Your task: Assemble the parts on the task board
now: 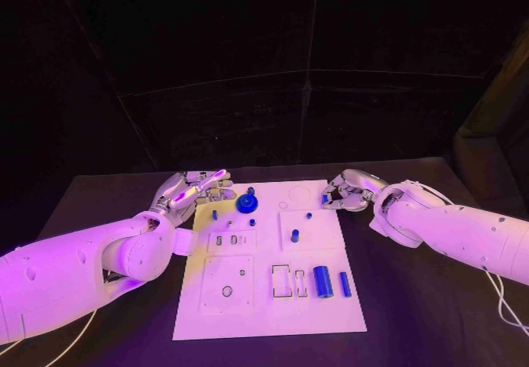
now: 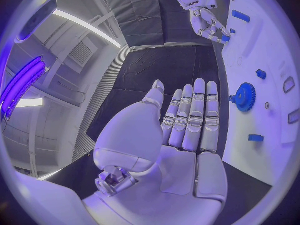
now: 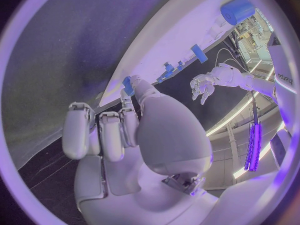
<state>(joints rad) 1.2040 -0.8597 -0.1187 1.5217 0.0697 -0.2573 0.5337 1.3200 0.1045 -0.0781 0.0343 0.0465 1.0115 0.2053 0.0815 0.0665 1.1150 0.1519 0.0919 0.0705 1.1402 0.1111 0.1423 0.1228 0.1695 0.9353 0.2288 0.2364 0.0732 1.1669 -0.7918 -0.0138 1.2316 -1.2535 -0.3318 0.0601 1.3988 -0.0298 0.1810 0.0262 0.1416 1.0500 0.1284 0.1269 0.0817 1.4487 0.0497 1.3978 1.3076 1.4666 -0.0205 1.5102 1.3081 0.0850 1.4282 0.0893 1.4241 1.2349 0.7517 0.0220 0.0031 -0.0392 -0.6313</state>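
The white task board (image 1: 270,306) lies in the middle of the black table. My right hand (image 1: 353,191) is at the board's far right edge and pinches a small blue part (image 3: 128,84) between thumb and a finger; the left wrist view shows that hand (image 2: 201,11) with the part (image 2: 225,37) too. My left hand (image 1: 196,189) hovers at the board's far left corner, fingers (image 2: 195,116) straight and holding nothing. A blue gear (image 1: 247,203) stands on the board just right of it.
A thick blue cylinder (image 1: 323,281) and a slim blue bar (image 1: 345,284) lie near the board's right front. Several small blue pieces (image 1: 296,236) sit around the board's middle, with empty cut-outs (image 1: 281,280) beside them. Black table (image 1: 419,321) surrounds the board.
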